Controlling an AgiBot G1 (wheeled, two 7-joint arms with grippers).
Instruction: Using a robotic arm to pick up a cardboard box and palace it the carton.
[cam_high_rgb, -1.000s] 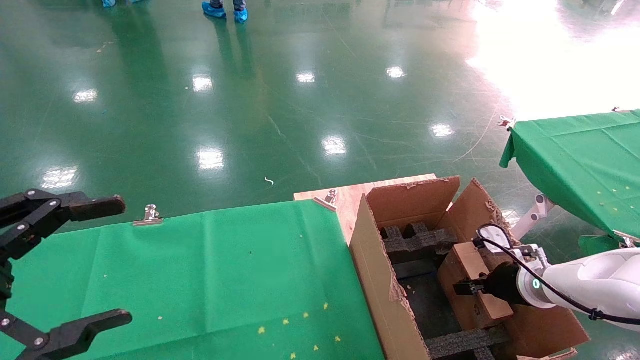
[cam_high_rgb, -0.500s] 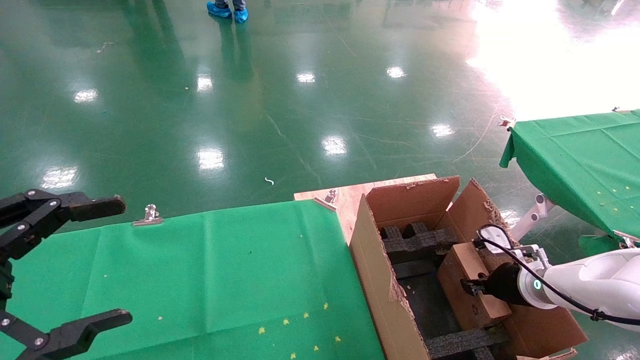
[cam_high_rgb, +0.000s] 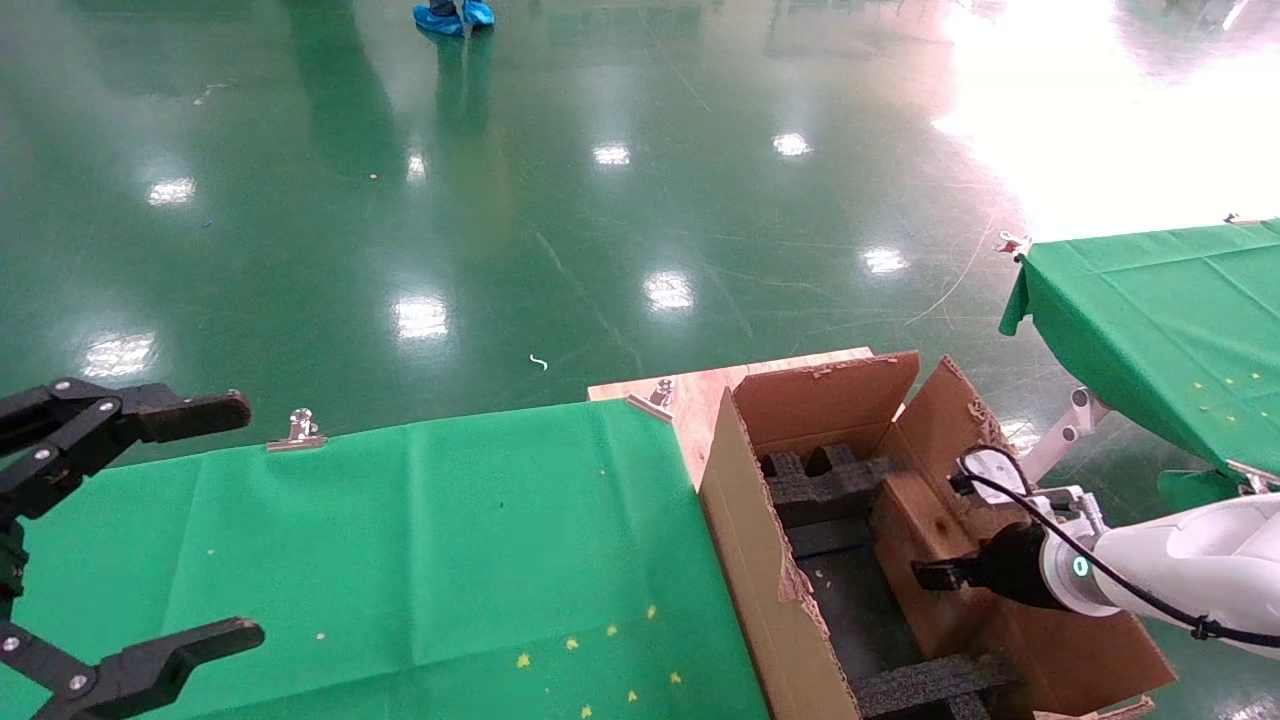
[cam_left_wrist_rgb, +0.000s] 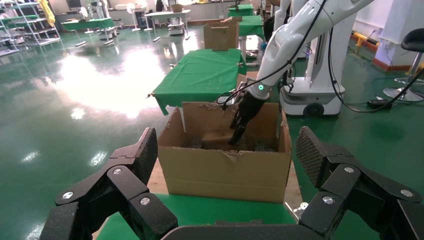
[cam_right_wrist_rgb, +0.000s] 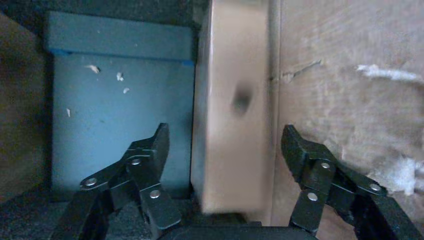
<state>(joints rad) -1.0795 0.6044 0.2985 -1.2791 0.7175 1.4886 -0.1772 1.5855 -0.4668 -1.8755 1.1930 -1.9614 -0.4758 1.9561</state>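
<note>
In the head view, my right gripper (cam_high_rgb: 925, 576), the black multi-link one on the white tubular arm with the teal light ring, is inside the large brown corrugated carton (cam_high_rgb: 745, 540) with torn flaps and black foam inserts. The small flat brown cardboard box (cam_high_rgb: 925, 545) stands on its narrow edge in the carton, against the carton's right wall. Compared with 1 second ago, the box sits lower and leans closer to that wall, and my wrist has moved slightly up. My left gripper (cam_high_rgb: 130, 535), all black, is parked over the table with the green cloth (cam_high_rgb: 430, 540), with its fingers wide apart.

In the left wrist view, I see my left fingers (cam_left_wrist_rgb: 130, 165) spread, and behind them the carton (cam_left_wrist_rgb: 225, 170) with my right arm reaching down into it.

In the right wrist view, the 2 right fingers (cam_right_wrist_rgb: 150, 150) stand apart on both sides of the box (cam_right_wrist_rgb: 232, 125), and neither pad touches it, so the box is released or nearly so.

I judge that the box is light, stiff and hollow, with smooth faces that can slip. The good place to hold it is across its 2 broad flat faces, near the middle, with moderate force so the board does not dent.
</note>
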